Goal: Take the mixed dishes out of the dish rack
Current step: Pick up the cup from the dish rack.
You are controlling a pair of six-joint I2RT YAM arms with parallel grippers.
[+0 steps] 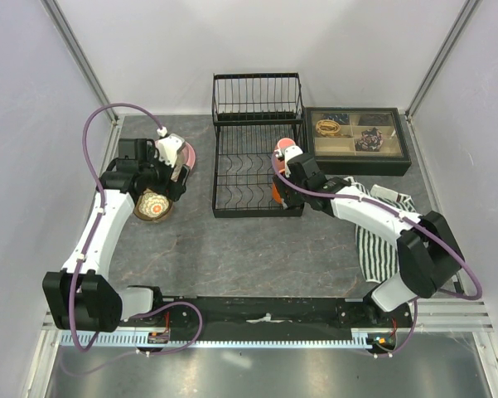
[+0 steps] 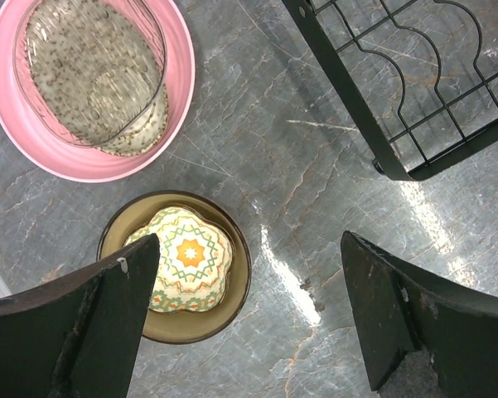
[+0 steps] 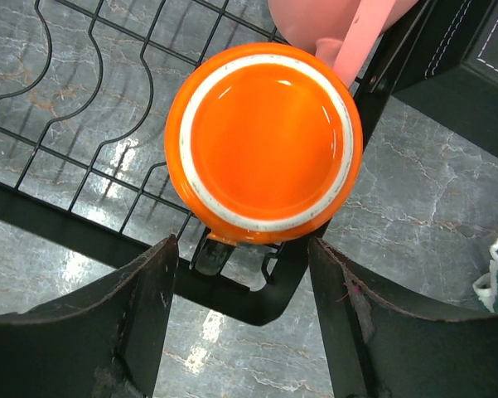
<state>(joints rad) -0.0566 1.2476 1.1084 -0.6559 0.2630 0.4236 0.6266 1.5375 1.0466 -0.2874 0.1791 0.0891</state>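
Only the orange mug (image 3: 263, 145) and pink mug (image 3: 331, 25) are sitting in the dish rack (image 1: 257, 213), the right hand (image 3: 242, 243) closing on the orange one. The pink plate (image 2: 179, 91), grey speckled plate (image 2: 91, 75), brown bowl (image 2: 237, 278) and small pale bowl (image 2: 186, 261) are already lying out on the table (image 2: 315, 207), below the released left hand (image 2: 250, 239).

Bright, even overhead light, sharp focus, glare streaks on the tabletop (image 2: 283, 275).
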